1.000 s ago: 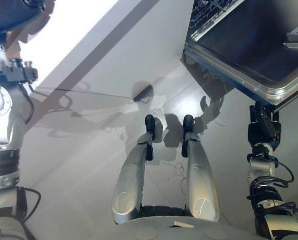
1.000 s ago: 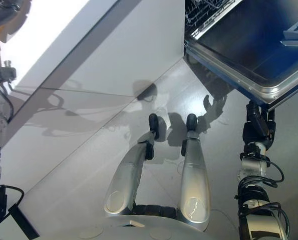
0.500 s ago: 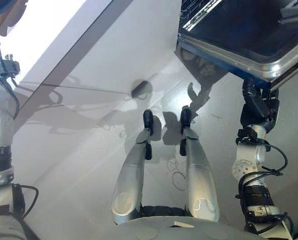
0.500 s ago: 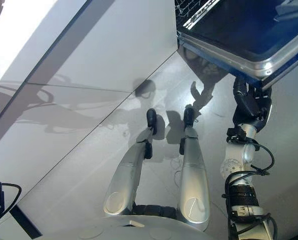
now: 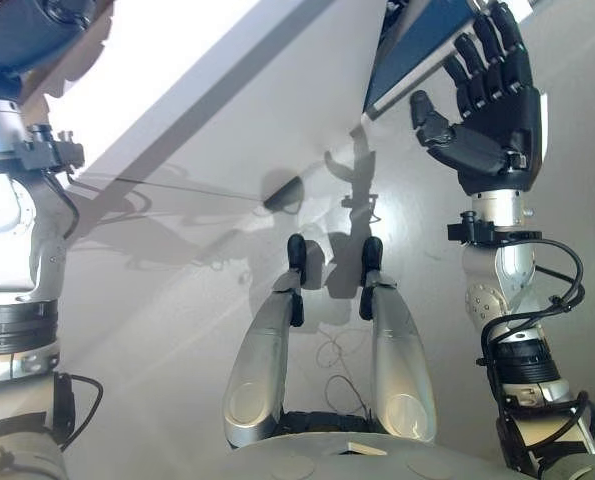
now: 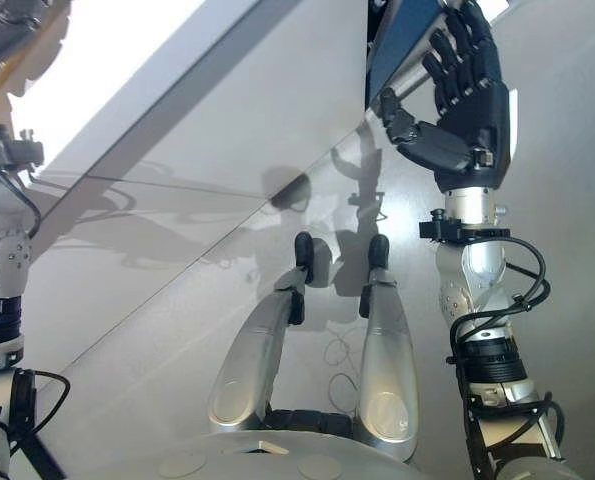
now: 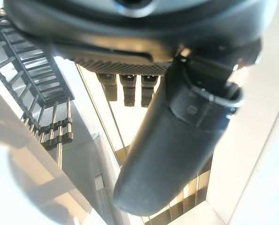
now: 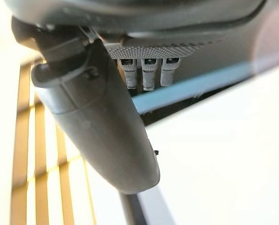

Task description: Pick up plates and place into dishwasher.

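Pale floor (image 5: 177,330) below; right hand (image 5: 487,120), fingers spread and empty, beside the dishwasher door (image 5: 402,60); left hand (image 7: 177,140) holds nothing; progress unclear.

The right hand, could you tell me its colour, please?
Black, clearest in the left eye view.

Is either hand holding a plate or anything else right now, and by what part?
Nothing is held. The right hand is raised with fingers straight by the dishwasher door; the left hand shows straight fingers too.

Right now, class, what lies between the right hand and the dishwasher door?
Nothing: in the right eye view the right hand overlaps the door's edge.
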